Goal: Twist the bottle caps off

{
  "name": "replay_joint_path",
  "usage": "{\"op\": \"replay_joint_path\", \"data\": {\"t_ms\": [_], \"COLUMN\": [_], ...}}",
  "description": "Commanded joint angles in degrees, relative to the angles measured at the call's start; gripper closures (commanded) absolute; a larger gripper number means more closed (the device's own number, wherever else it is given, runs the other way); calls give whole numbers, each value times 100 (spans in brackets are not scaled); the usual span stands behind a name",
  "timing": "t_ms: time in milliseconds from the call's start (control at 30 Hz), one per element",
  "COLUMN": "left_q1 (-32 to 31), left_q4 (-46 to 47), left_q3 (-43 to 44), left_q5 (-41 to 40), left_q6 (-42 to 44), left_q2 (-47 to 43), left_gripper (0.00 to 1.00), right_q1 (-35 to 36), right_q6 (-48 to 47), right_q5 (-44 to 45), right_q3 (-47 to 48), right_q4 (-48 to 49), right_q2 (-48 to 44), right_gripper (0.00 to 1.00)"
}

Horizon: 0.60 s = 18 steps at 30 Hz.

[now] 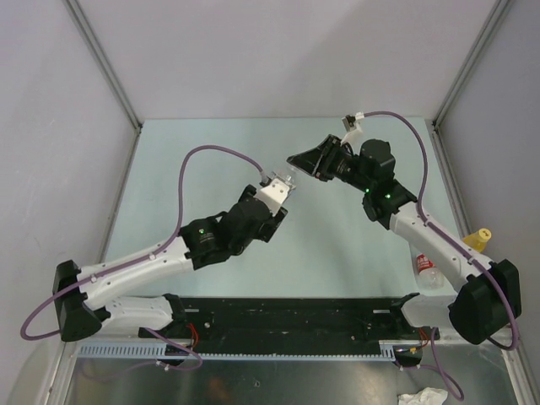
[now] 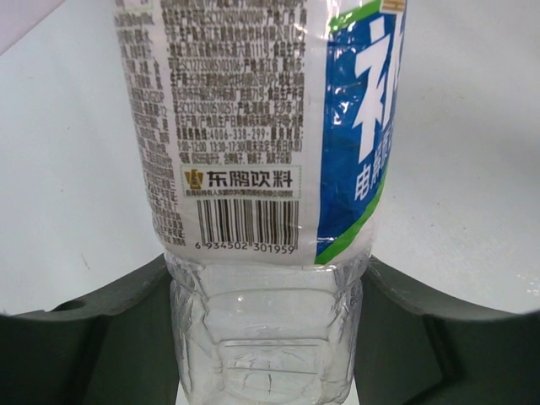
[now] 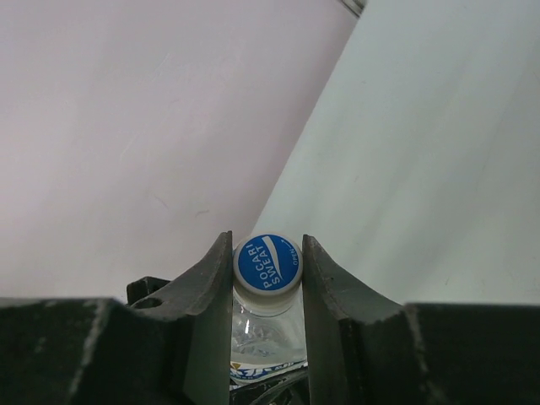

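My left gripper (image 1: 277, 194) is shut on the lower body of the clear bottle with the blue-green label (image 2: 253, 169); its dark fingers (image 2: 101, 337) press both sides. The bottle (image 1: 289, 180) is held above the table between the two arms. My right gripper (image 1: 301, 162) is shut on its cap (image 3: 267, 262), white-rimmed with a blue printed top, still on the neck. The red-label bottle (image 1: 428, 270) lies near the right arm's base. The bottle with orange-yellow liquid and a yellow cap (image 1: 477, 240) is at the right edge.
The pale green table (image 1: 337, 253) is walled by grey panels at the back and sides (image 1: 278, 59). A black rail (image 1: 278, 325) runs along the near edge between the arm bases. Purple cables loop over both arms.
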Motion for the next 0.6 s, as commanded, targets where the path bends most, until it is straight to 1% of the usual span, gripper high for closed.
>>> {"op": "replay_joint_path", "data": {"t_ms": [0, 67, 267, 400, 533, 567], "left_q1": [-19, -20, -20, -14, 28, 57], "left_q4": [351, 485, 1106, 1559, 1937, 2056], "left_q3": [-123, -188, -628, -892, -1041, -1078], "left_q5": [298, 487, 1408, 2116, 2900, 3204], "left_q6": [-128, -133, -110, -8, 44, 42], "left_q2": [-310, -438, -1019, -1398, -1673, -1739], "left_gripper": [100, 100, 100, 100, 100, 100], "right_q1": [149, 150, 133, 107, 85, 84], "right_q6": [-327, -365, -550, -646, -601, -586], "right_q5": [-930, -1077, -1549, -1953, -2545, -2704], "right_q3": [-74, -152, -335, -408, -460, -463], "right_q4": [1198, 1375, 1682, 1881, 2264, 2351], "right_q2": [-437, -536, -824, -955, -1025, -1033], "right_gripper": [100, 100, 100, 100, 100, 100]}}
